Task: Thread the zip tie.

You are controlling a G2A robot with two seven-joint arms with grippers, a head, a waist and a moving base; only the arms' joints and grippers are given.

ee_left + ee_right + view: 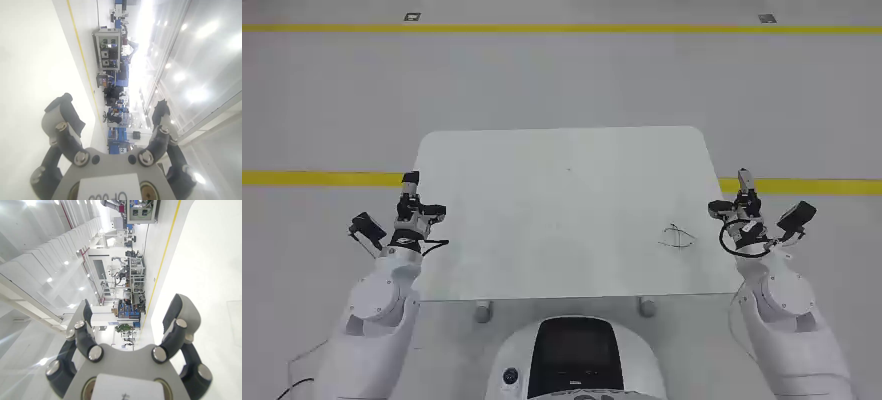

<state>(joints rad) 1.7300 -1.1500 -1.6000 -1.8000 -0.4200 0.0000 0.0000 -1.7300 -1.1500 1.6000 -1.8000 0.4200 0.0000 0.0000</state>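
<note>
Nearest in, both pincers are held wide open with nothing gripped. The left pincer (410,184) is parked at the desk's left edge, and the right pincer (745,181) just off its right edge. The zip tie (676,236) is laid flat on the desk (562,190), curled into a thin dark loop on the right side toward the near edge. It's near the right pincer but not touched by it. The desk top is plain white with rounded corners.

Past that, the pale grey floor (562,90) is crossed by a yellow line (322,178) about level with the desk's middle, and a second yellow line (562,28) is painted farther out.

Farther still, a big workshop hall can be made out from the wrist views. A metal-framed equipment cabinet (107,51), blue workbenches (114,132) and a potted plant (122,328) are set along the floor, and rows of ceiling lights (49,279) are lit overhead.
</note>
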